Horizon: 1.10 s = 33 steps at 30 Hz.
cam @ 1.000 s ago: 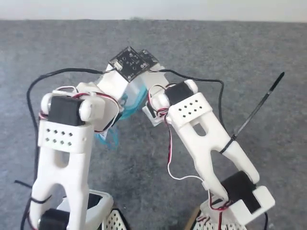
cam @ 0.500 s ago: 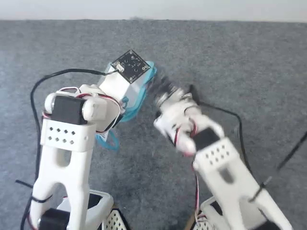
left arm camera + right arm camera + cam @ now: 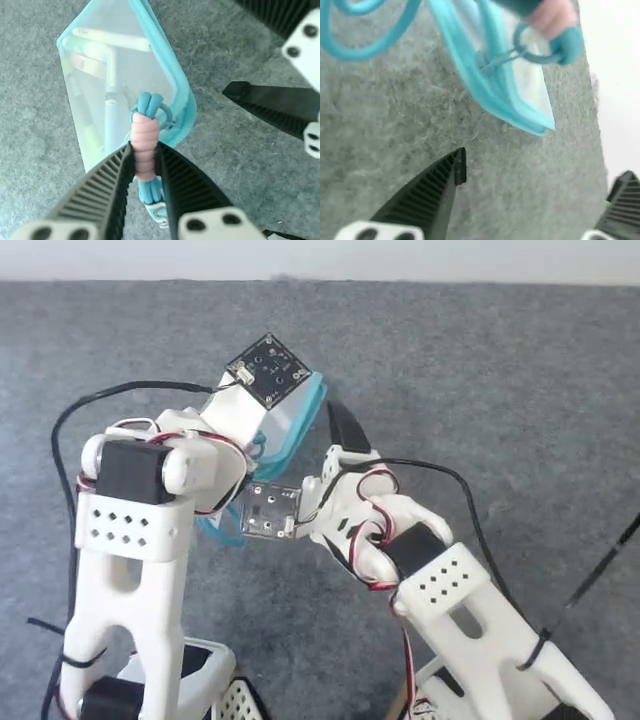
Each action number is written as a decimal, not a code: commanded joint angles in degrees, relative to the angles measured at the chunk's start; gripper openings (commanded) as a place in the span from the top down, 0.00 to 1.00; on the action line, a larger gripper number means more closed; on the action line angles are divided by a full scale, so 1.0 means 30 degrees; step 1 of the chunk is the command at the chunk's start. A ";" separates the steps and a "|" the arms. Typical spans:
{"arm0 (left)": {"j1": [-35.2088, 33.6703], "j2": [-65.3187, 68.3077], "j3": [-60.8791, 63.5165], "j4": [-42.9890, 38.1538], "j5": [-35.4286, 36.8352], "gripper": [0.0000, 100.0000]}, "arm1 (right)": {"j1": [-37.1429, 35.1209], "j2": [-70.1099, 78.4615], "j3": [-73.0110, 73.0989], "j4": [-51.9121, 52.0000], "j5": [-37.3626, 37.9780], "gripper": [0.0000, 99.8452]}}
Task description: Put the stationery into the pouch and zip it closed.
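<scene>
Above the grey table, up between the two arms, the light-blue pouch hangs with pens showing through its clear side. The left hand is pinched tight on the pink-and-blue zipper pull cord at the pouch's edge. The right hand hangs just beside the pouch, well above the table, fingers spread wide and gripping nothing.

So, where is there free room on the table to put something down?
The table is bare beyond the pouch, up to its far edge, and right of the right arm. Crowded in the middle: the left jaws hold the pouch's pull and the right jaws stand open beside it.
</scene>
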<state>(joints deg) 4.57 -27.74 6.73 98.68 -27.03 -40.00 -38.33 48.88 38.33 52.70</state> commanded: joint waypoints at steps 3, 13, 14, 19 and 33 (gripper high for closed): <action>-0.0879 -0.0674 -0.1040 0.0615 -0.0908 0.99 | 0.0220 0.0601 -0.1260 -0.0630 0.3223 0.51; -0.0733 -0.0645 -0.0952 0.0645 -0.0967 0.99 | -0.0659 0.0923 -0.1348 -0.0601 0.6447 0.51; -0.0733 -0.0645 -0.0923 0.0645 -0.1055 0.99 | -0.0835 0.0894 -0.1377 -0.0601 0.6505 0.51; -0.0733 -0.0645 -0.0952 0.0674 -0.1465 0.99 | -0.0923 0.1099 -0.1758 -0.0601 0.6447 0.53; 0.0440 -0.0821 -0.2271 0.0645 -0.0615 0.99 | 0.0396 -0.0220 -0.3985 0.4967 -0.2549 0.52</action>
<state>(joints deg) 5.63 -27.74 4.26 98.86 -30.29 -41.76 -35.25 43.08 50.29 54.64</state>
